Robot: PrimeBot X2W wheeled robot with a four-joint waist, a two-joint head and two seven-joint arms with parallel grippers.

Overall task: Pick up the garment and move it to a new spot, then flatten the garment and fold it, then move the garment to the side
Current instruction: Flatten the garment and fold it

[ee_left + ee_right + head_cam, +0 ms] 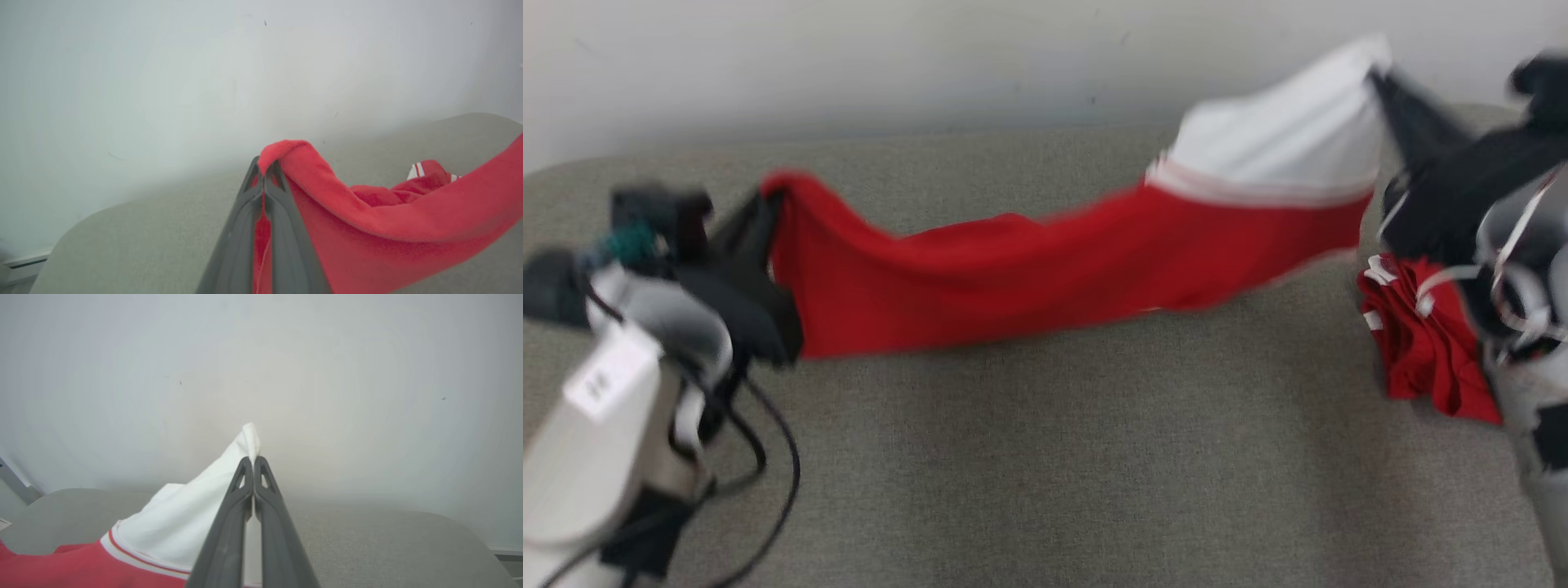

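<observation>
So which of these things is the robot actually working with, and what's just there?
In the job:
red-and-white garment
left gripper, shut on its red end
right gripper, shut on its white end

Just there:
grey table
pale wall
black cable

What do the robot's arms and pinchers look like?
The left arm and right arm are pale grey and rounded. The left gripper and right gripper each have two long dark fingers with triangle holes near the tips. The left arm carries a white label and loopy black cables.
</observation>
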